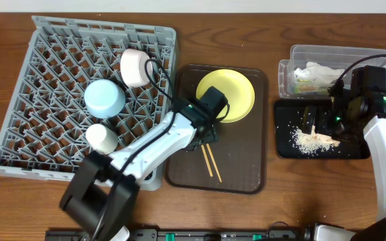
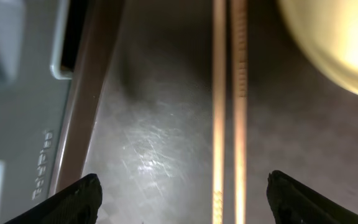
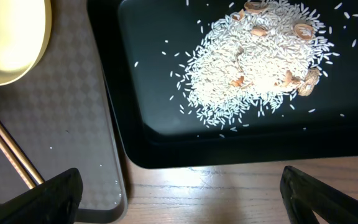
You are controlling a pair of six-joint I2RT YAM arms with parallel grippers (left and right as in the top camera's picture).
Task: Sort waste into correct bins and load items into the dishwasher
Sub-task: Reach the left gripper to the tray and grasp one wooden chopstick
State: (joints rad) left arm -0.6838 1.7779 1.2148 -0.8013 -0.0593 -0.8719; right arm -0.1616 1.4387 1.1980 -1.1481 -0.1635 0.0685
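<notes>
A pair of wooden chopsticks (image 1: 211, 161) (image 2: 229, 112) lies on the brown serving tray (image 1: 243, 171), below the yellow plate (image 1: 226, 95) (image 2: 340, 43). My left gripper (image 1: 206, 134) (image 2: 185, 199) hovers low over them, open, with the sticks between its fingers nearer the right one. The grey dishwasher rack (image 1: 52, 60) holds a cream bowl (image 1: 138, 67), a light blue bowl (image 1: 104, 98) and a white cup (image 1: 102, 137). My right gripper (image 1: 311, 122) (image 3: 182, 196) is open and empty by the black tray (image 1: 354, 150) (image 3: 160, 112), which holds the rice heap (image 1: 311, 140) (image 3: 260, 56). The napkin (image 1: 317, 72) lies in the clear tub (image 1: 293, 52).
The rack's near-right edge (image 2: 11, 93) sits close against the brown tray's left rim (image 2: 86, 93). In the right wrist view the brown tray (image 3: 61, 124), plate (image 3: 11, 43) and chopsticks (image 3: 5, 149) lie just left of the black tray, with a narrow gap between.
</notes>
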